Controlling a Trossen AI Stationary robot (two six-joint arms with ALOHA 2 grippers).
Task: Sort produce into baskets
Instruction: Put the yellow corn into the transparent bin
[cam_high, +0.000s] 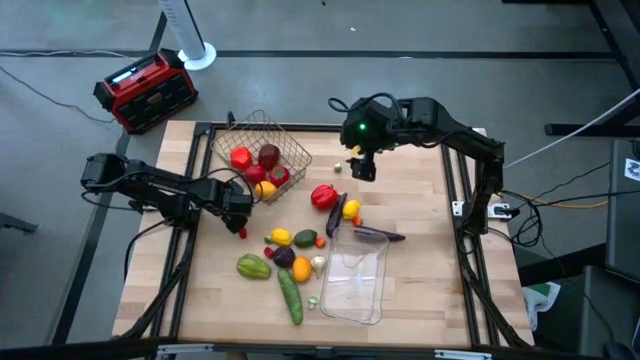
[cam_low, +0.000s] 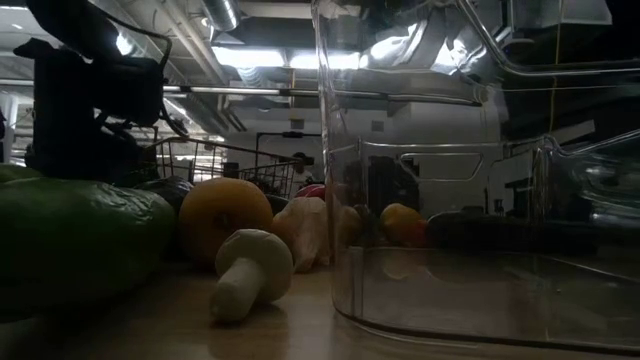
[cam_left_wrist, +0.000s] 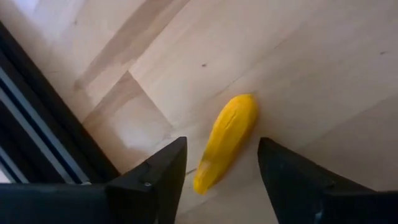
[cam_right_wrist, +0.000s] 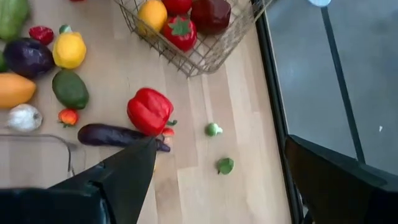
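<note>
Yellow fruit (cam_left_wrist: 225, 140) lies on the wooden table (cam_high: 420, 215) between the parted fingers of the left gripper (cam_left_wrist: 221, 180), apparently untouched.
Only the left wrist view shows it; from above the left gripper (cam_high: 240, 205) hides it, just beside the wire basket (cam_high: 262, 152). The right gripper (cam_high: 362, 166) hangs open above scattered produce, beyond the clear tray (cam_high: 354, 286).

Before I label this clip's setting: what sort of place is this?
Probably a robotics lab or workshop: a wooden table on a metal frame, exposed ceiling ducts overhead, and loose cables across a grey floor.
</note>
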